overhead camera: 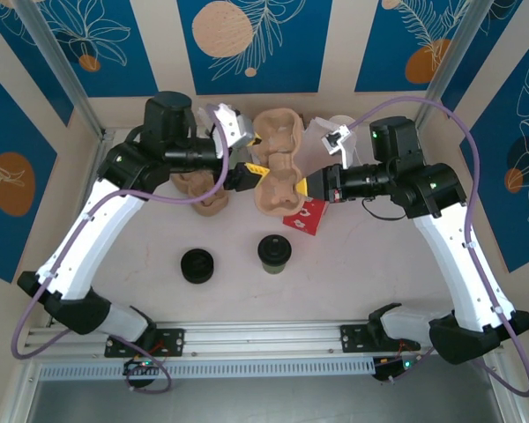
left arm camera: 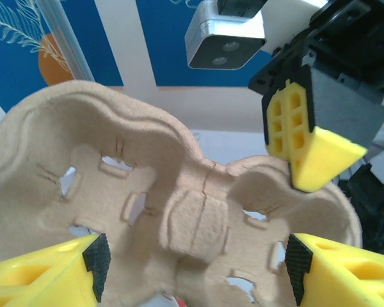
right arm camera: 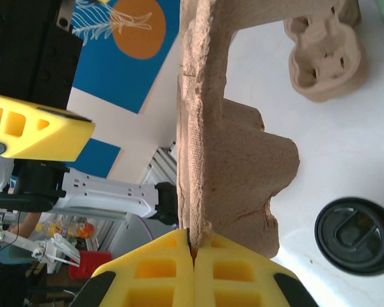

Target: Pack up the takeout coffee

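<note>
The takeout coffee [overhead camera: 275, 253], a short dark cup with a round black lid, stands on the table in front of both grippers; its lid [right arm camera: 358, 235] lies low and to the right in the right wrist view. A brown pulp cup carrier [overhead camera: 280, 167] hangs in the air above it. My right gripper [overhead camera: 298, 187] [right arm camera: 193, 246] is shut on the carrier's edge [right arm camera: 198, 160]. My left gripper [overhead camera: 256, 154] [left arm camera: 198, 268] is open, with both fingers at the carrier's left side, near its middle, and a gap at both pads.
A red-and-white bag [overhead camera: 306, 216] lies under the right gripper. A low stack of black lids [overhead camera: 198, 265] sits left of the coffee. More pulp carriers [overhead camera: 198, 196] [right arm camera: 323, 57] are stacked under the left arm. Walls enclose the back and sides.
</note>
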Available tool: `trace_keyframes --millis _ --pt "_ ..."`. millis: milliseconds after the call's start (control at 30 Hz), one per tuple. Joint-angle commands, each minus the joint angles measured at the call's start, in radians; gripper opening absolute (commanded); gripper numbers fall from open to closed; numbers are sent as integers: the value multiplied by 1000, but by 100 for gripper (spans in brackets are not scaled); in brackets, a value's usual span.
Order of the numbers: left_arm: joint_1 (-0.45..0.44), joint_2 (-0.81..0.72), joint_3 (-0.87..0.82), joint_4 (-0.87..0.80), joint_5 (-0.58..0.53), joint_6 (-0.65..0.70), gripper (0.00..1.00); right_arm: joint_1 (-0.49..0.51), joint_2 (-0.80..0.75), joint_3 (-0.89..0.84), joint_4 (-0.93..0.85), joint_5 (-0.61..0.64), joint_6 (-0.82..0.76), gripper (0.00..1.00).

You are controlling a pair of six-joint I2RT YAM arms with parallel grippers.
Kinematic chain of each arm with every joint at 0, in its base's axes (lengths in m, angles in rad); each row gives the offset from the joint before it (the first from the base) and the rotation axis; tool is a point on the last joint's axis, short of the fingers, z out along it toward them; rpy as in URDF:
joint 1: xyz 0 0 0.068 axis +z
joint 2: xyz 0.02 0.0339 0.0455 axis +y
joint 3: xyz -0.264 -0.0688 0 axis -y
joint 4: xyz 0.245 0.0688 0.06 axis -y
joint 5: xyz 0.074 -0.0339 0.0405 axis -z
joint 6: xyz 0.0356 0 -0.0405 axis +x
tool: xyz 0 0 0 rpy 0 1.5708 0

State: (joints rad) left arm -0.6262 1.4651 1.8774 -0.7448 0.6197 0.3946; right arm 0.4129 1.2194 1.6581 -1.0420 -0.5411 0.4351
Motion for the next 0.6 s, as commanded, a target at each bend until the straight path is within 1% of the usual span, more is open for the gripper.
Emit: trace_keyframes --millis 0,233,433,500,567 --pt "-24 22 39 -83 -11 113 73 17 9 44 -96 11 -45 0" --pt "-51 77 81 -187 -39 172 72 49 23 60 -122 28 -65 0" --pt "-91 105 85 -213 -126 197 73 65 34 72 -139 34 -65 0" --pt "-101 110 85 -214 -141 201 71 66 35 73 -141 41 -62 0" --pt "-108 115 85 -212 -151 201 68 66 35 73 -145 42 -60 0"
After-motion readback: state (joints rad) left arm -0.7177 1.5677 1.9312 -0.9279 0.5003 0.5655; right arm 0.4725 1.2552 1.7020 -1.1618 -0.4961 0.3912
